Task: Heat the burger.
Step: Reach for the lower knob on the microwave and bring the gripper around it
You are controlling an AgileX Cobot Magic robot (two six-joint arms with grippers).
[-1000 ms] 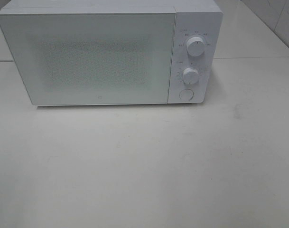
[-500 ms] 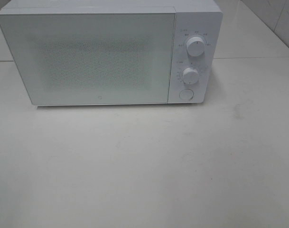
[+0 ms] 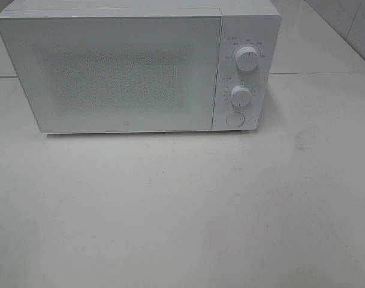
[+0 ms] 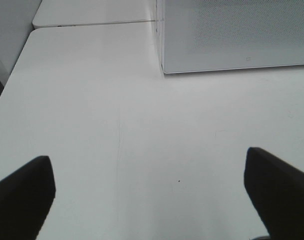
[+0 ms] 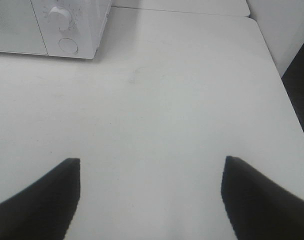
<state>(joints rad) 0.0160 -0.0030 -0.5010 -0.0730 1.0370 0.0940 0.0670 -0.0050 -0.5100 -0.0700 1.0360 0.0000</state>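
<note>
At the back of the plain white table (image 3: pixel 182 210) stands the boxy white microwave oven (image 3: pixel 248 24), its frosted door (image 3: pixel 116 72) shut; the burger shows in no view, so you cannot tell whether it sits inside; the left gripper (image 4: pixel 148 167) and the right gripper (image 5: pixel 152 162) hover over the tabletop, jaws spread, holding nothing; meet the round white button (image 3: pixel 234 119), probably the door release, squarely and press straight, lest the oven slide.

The left gripper (image 4: pixel 148 162) is seen with its dark fingers (image 4: pixel 23 196) spread wide, and only the white worktop (image 4: pixel 87 95) is shown between them. Ahead of the gripper, a white microwave (image 4: pixel 231 35) is seen standing on the worktop, door closed.
</note>
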